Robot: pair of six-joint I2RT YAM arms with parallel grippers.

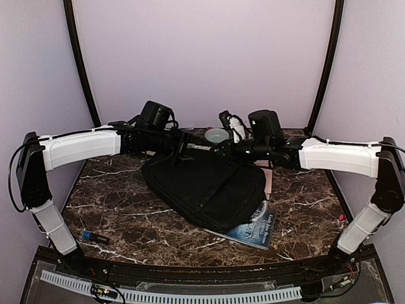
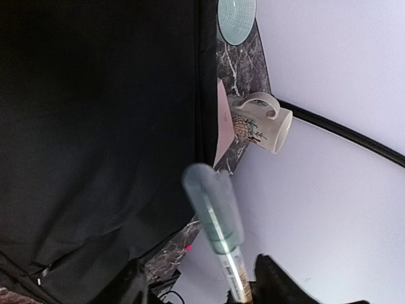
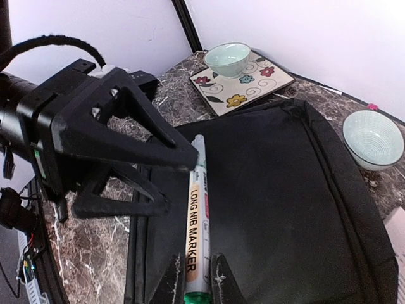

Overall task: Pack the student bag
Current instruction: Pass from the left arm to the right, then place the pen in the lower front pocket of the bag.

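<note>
- student bag [image 1: 209, 187]: lies flat on the marble table [image 1: 114, 202], mid-table, with one near corner over a book [image 1: 253, 228].
- Both arms reach inward and meet over the bag's far edge, so the bag sits directly under both grippers.
- right gripper [image 3: 196, 263]: pinching a marker [image 3: 197, 221] labelled "LONG NIB MARKER" near its green end. The marker is in the air above the black fabric.
- left gripper [image 2: 201, 282]: fingers spread, with the marker body between them and closer to one finger. I can't tell whether it touches.
- Right wrist view: one left fingertip sits at the marker's capped far end.
- Left wrist view: the bag fills the left half of the frame.
- Past the bag's edge: a mug [image 2: 262, 120], a bowl [image 3: 373, 139], and another bowl [image 3: 228, 58] on a flowered plate [image 3: 253, 85].
</note>
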